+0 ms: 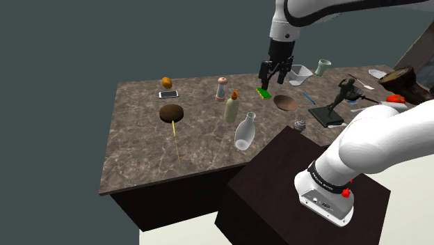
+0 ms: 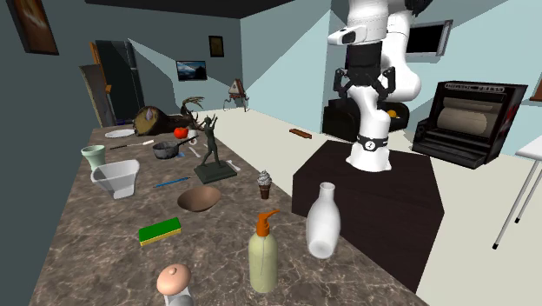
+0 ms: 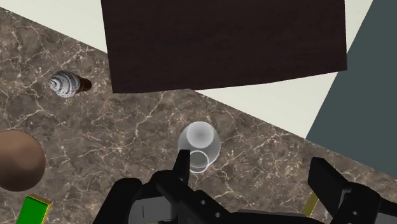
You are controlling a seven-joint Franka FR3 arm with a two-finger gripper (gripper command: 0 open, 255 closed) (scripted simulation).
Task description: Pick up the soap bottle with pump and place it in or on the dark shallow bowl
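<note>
so the claw (image 1: 274,82) hangs open, empty (well above the desk (image 1: 139,156)); the upright soap bottle (image 1: 231,106) stands below, toward the shoulder view's left.

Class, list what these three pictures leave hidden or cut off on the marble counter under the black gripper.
- Wrist view: the frame edge cuts off the brown shallow bowl.
- Wrist view: the green sponge is also cut by the edge.
- Second exterior view: the pink-topped shaker loses its base to the bottom edge.
</note>
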